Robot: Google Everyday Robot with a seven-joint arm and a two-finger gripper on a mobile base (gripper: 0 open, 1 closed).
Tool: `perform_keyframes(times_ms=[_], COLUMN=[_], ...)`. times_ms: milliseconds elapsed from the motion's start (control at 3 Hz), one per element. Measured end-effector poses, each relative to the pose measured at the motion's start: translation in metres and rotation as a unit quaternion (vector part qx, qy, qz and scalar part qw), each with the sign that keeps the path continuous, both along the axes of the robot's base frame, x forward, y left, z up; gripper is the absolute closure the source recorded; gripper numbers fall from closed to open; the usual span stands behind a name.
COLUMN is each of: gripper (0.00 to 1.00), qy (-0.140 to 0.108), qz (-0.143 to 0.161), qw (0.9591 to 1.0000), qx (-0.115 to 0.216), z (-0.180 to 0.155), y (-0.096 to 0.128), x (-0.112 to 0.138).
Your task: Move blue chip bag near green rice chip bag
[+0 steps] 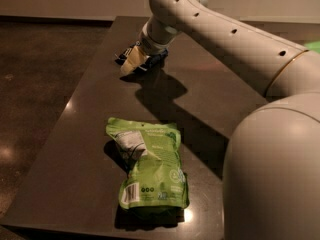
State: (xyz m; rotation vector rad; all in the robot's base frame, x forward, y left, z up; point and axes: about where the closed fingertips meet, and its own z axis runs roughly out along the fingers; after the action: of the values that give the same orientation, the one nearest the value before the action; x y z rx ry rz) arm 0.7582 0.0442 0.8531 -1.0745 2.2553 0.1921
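1. The gripper point(133, 64) is down on the far part of the table point(85, 134). I cannot tell whether it is grasping anything.
2. The blue chip bag point(157, 59) lies directly under the gripper, with only its dark edges showing on either side.
3. The green rice chip bag point(150, 169) lies flat, well apart from the gripper, toward the table's near edge.

Claw point(131, 65) at blue chip bag point(158, 59), well behind green rice chip bag point(150, 176)

gripper point(134, 63) at worktop point(85, 134) far end is covering most of blue chip bag point(156, 59) | arm point(240, 39) is running off right and bottom edges
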Motion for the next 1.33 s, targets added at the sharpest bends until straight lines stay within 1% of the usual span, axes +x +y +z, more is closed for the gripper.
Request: perform_keyframes(times_ms=[333,667,1333], gripper=[0.0,0.16,0.62], qy=[0.002,0.01,0.031], qz=[-0.006,-0.008,-0.004], qw=[0.9998,0.9997,0.9995], qx=[-0.017,-0.019,-0.002], z=[-0.008,-0.011,-0.004], y=[0.003,0.001,-0.01], x=[0.0,-0.001,-0.006])
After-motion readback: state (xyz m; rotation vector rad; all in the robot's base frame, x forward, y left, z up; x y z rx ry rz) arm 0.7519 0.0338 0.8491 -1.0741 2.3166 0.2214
